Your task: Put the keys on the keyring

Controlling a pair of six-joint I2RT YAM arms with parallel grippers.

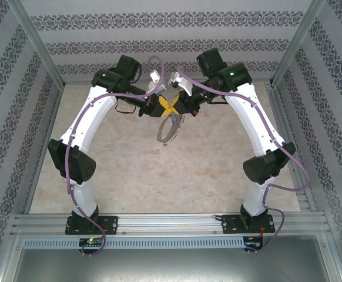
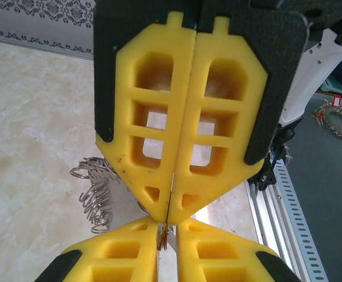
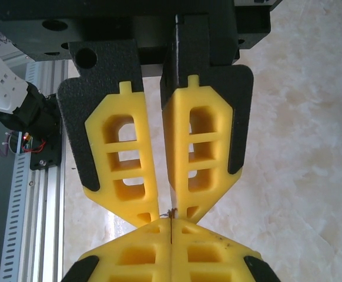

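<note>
Left pincer: mine, yellow pads slightly apart, tip to tip against my right pincer. That one is closed, nipping what looks like a strand of the keyring, which hangs beneath the meeting point, off the bench, toward its far edge, midway between the sides. Step, by my judgement: threading. Whether my left holds a key I cannot tell. Next: steady feed along the strand.

Keyring: big silvery chain-like loop w/ small silver pcs fringed all round.
Pose: we see it hanging as a tilted oval.
Place: far-centre.
Hold: we make out a thin top strand pinched betw. the closed tips of right gripper, left gripper's tips slightly apart.
</note>
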